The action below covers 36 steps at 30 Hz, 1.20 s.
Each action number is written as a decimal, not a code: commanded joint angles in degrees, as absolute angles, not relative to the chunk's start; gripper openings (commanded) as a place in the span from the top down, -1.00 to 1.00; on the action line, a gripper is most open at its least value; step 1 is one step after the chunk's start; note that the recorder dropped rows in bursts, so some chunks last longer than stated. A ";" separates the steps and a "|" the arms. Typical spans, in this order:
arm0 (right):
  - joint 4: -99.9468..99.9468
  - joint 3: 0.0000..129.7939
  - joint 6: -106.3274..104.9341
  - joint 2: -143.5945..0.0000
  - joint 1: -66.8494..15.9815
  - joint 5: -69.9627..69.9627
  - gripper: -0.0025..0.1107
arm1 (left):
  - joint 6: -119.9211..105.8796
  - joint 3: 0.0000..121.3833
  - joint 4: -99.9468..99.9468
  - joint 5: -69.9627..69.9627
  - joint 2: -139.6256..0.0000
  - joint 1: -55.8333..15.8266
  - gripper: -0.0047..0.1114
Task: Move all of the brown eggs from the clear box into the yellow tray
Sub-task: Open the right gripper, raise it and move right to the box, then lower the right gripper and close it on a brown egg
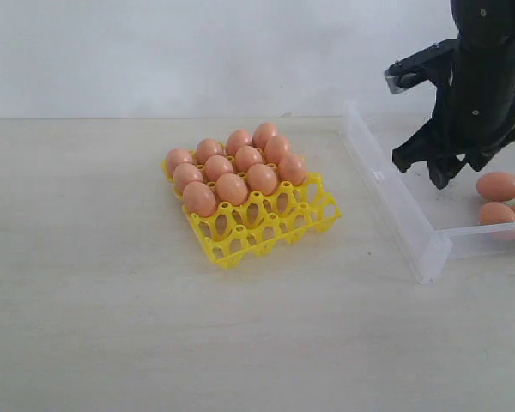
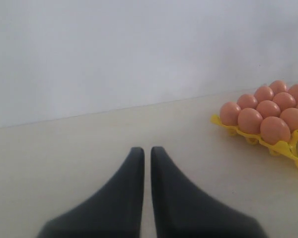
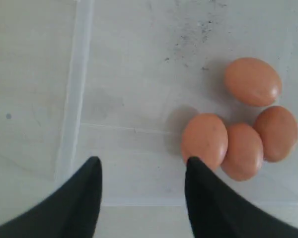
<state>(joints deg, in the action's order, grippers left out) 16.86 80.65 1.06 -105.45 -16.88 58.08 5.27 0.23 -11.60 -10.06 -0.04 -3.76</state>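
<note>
- The yellow tray (image 1: 266,219) is sitting mid-table, well apart from the clear box (image 1: 395,202) on the right, and it is carrying what I count as twelve brown eggs (image 1: 232,188) in three full rows. Only its two nearest rows of cups are showing empty.
- Four eggs (image 3: 204,139) are lying loose in the box, three bunched together and touching, one just beside them. I'm judging the job about three quarters done, with four trips left.
- The right gripper (image 3: 144,161) is hanging well above the box floor with its jaws apart and nothing between them. One fingertip (image 3: 194,163) is sitting well above the nearest egg's edge.
- The left gripper (image 2: 145,148) is hovering over bare table beside the tray, its jaws drawn nearly together, holding nothing.
- The exterior view is cutting the box off at its edge, so one egg is showing only as a sliver there; the right wrist view is giving all four.
- The left gripper is appearing only in its own wrist view.
</note>
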 commanded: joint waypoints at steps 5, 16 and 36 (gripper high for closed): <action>32.33 81.36 -19.30 -104.65 -16.52 53.08 0.19 | 5.56 0.00 -11.46 -9.88 0.00 -4.06 0.85; 37.85 81.36 -24.07 -108.35 -11.66 49.63 -0.14 | 5.56 0.00 -11.46 -9.88 0.00 -4.06 0.85; 15.02 86.66 -5.23 -123.08 2.46 28.33 -0.14 | 5.56 0.00 -11.46 -9.88 0.00 -4.06 0.85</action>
